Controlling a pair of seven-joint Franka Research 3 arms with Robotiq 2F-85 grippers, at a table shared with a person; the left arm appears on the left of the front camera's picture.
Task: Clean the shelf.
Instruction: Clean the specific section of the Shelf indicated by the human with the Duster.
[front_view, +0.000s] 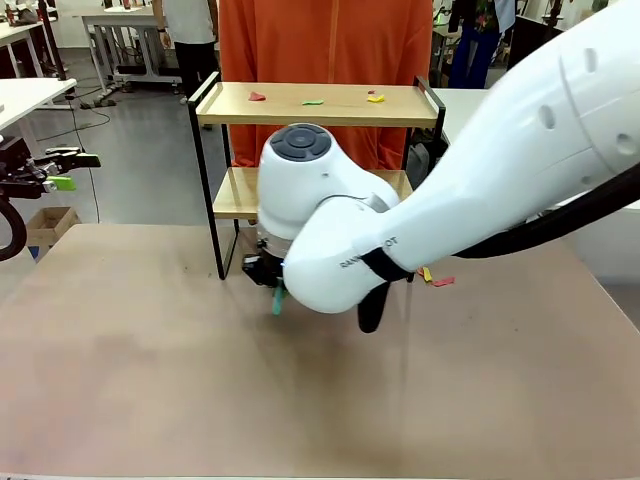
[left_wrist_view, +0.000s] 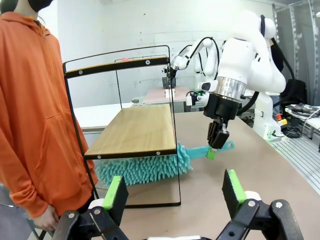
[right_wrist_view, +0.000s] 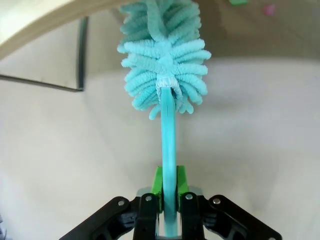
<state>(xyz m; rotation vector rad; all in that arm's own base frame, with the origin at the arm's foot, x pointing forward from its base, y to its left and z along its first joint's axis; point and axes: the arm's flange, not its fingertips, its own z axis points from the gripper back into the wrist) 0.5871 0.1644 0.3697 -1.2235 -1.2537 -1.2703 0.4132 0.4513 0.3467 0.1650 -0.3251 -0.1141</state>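
Note:
The shelf (front_view: 318, 104) stands at the far side of the table, two light wooden boards in a thin black frame. Red, green and yellow scraps (front_view: 313, 101) lie on its top board. My right gripper (front_view: 272, 284) is low in front of the shelf's left half, shut on the handle of a teal fluffy duster (right_wrist_view: 162, 60). In the left wrist view the duster head (left_wrist_view: 142, 170) lies under the lower board (left_wrist_view: 135, 130), and the right gripper (left_wrist_view: 218, 142) holds the handle beside the frame. My left gripper (left_wrist_view: 174, 192) is open and holds nothing, well off to the table's left (front_view: 68, 168).
A person in an orange hoodie (front_view: 320, 40) stands right behind the shelf. Small coloured scraps (front_view: 437, 278) lie on the table by the shelf's right leg. My bulky right arm (front_view: 480, 180) crosses the middle of the table and hides part of the lower board.

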